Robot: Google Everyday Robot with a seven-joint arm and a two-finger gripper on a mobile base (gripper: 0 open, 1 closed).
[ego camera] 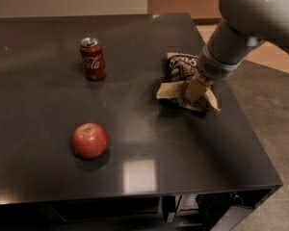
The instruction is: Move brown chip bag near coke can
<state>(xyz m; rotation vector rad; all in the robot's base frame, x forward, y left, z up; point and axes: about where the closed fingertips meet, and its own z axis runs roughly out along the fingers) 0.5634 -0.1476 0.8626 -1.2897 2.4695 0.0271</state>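
The brown chip bag [179, 67] lies crumpled on the dark table [48, 105], right of centre near the right edge. My gripper [194, 89] comes down from the upper right and rests on the bag's front part, covering some of it. The coke can [92, 59] stands upright at the back left of the table, well apart from the bag, with bare tabletop between them.
A red apple [89, 140] sits on the front left of the table, below the can. The table's right edge [245, 124] runs just past the bag, with floor beyond it. My grey arm [245, 23] fills the upper right corner.
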